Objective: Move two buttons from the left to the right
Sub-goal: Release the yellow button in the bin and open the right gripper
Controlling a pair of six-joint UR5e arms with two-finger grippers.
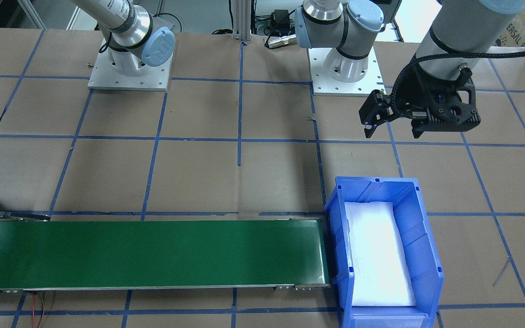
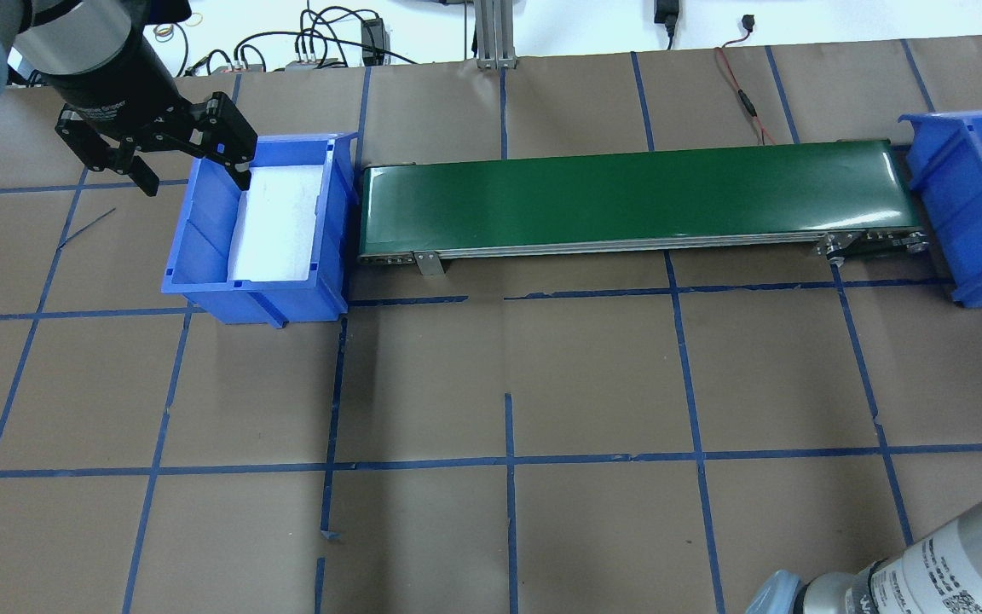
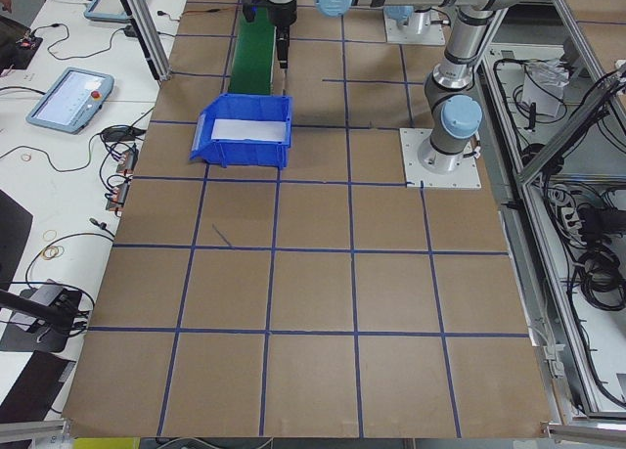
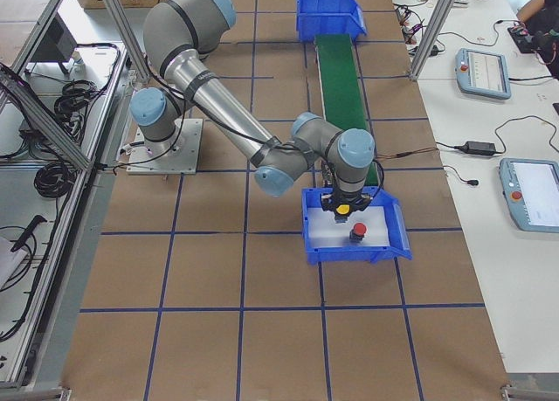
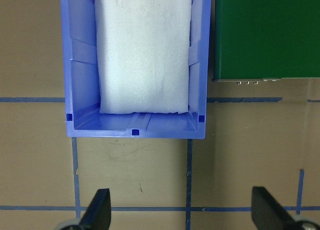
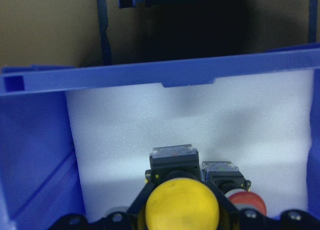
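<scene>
Brown paper tabletop (image 2: pixel 602 375) under a blue tape grid (image 2: pixel 509 512), white side bench (image 3: pixel 68 195) with teach pendants (image 3: pixel 73 97).

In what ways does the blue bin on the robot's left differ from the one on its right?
The left bin holds only white foam; the right bin holds the red button. The left gripper hangs open outside the left bin; the right gripper is above the right bin, shut on the yellow button. Both are blue, foam-lined, at the ends of the green conveyor.
</scene>
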